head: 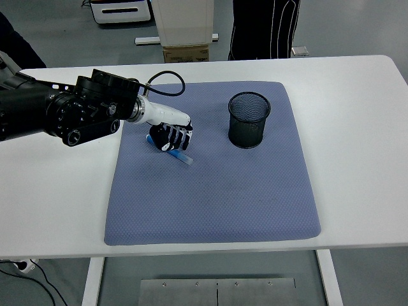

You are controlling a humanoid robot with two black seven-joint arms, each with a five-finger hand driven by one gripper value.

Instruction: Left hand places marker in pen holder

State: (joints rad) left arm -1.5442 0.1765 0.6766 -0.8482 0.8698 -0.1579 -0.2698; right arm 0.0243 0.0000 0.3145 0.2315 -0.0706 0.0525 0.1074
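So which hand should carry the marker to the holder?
Left. The left hand is already closed around the blue marker, with the pen holder just to its right; the right arm isn't in view.

I see my left arm (60,115) coming in from the left edge, its bulky black forearm lying nearly level and reaching toward the middle. The white wrist section (159,115) angles down and to the right from it, with a black cable looping up just behind. My left hand (169,138) points palm down, its fingers (181,136) curled tightly under in a closed grasp. My right arm does not show anywhere in this view.
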